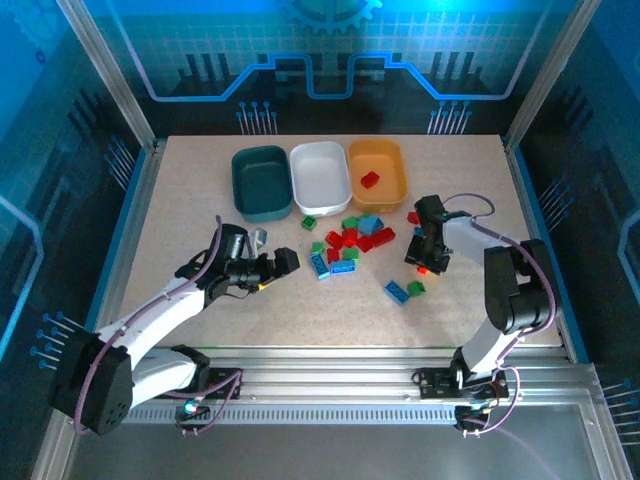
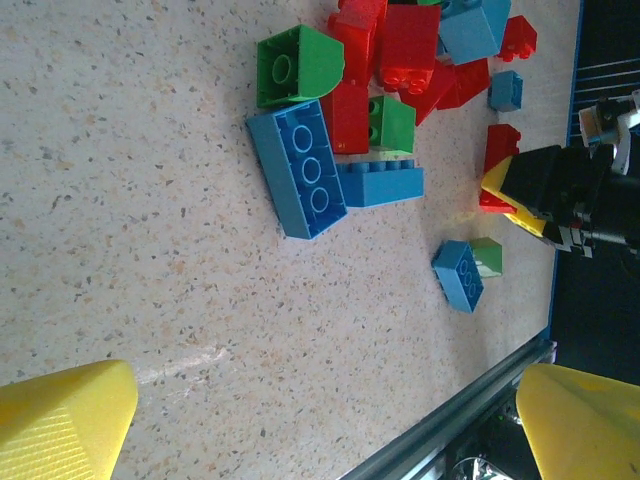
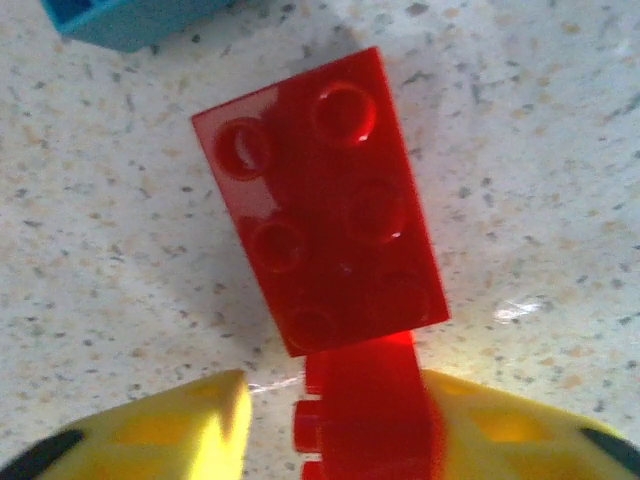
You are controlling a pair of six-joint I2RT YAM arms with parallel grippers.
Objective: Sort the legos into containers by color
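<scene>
An aluminium rail (image 1: pixel 330 385) runs along the near edge and carries both arm bases. Beyond it spreads a pale, speckled table (image 1: pixel 190 200), much like terrazzo. The left gripper (image 1: pixel 290 262) reaches in low from the left and points toward the bricks, its yellow fingers (image 2: pixel 60 415) spread wide with bare tabletop between them. The right gripper (image 1: pixel 424 264) points down over the right side of the table, fingers drawn narrow on a small red brick (image 3: pixel 365 410). Just ahead of it a larger red brick (image 3: pixel 320 250) lies flat, studs up. Nearer the rail, a blue brick (image 1: pixel 396 291) and a green brick (image 1: pixel 416 287) sit side by side. The heap of legos (image 1: pixel 352 238), red, green and blue mixed, lies mid-table between the grippers, with a long blue brick (image 2: pixel 298 168) at its near edge. Behind it stand the teal tray (image 1: pixel 262 180), white tray (image 1: pixel 320 175) and orange-yellow tray (image 1: pixel 385 160), just beside one another, the last holding one red brick (image 1: pixel 370 180). Metal posts (image 1: pixel 105 70) frame a blue backdrop (image 1: pixel 320 50) printed with circuit lines and a gear
</scene>
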